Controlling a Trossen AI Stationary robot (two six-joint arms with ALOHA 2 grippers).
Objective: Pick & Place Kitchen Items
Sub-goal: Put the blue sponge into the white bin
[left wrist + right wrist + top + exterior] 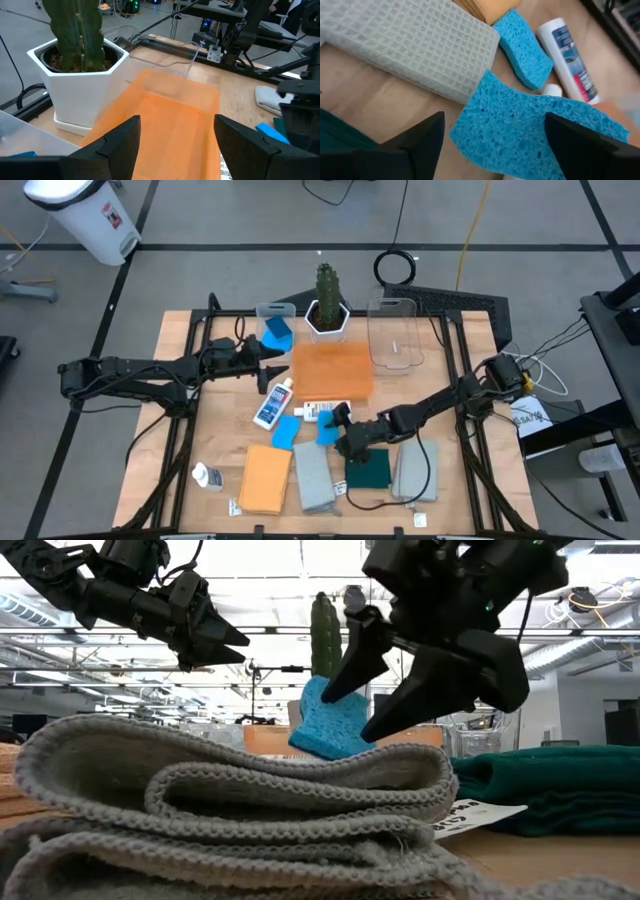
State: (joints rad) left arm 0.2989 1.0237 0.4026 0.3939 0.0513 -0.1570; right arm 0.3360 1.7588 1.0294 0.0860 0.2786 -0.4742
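Note:
My right gripper (338,436) (494,120) hangs open low over the table's middle, one finger on either side of a bright-blue sponge (530,130) (328,730). That sponge sits tilted, its far edge by a small lying white bottle (320,412). A second sponge (285,432) and a larger white bottle (272,405) lie to its left. Folded cloths line the near edge: orange (265,480), grey (313,478), dark green (368,470), grey (415,470). My left gripper (275,370) (177,125) waits open and holds nothing, above the left end of the orange tray (170,110). My right gripper's fingers come slanting down from the table's right and straddle the tilted blue sponge (485,105). I cannot tell whether either finger touches it.
A cactus in a white pot (327,305) stands at the far middle, between a clear bin holding a blue sponge (275,330) and another clear bin (395,335). A small white bottle (207,476) lies near the front left corner. Cables run along the table's sides.

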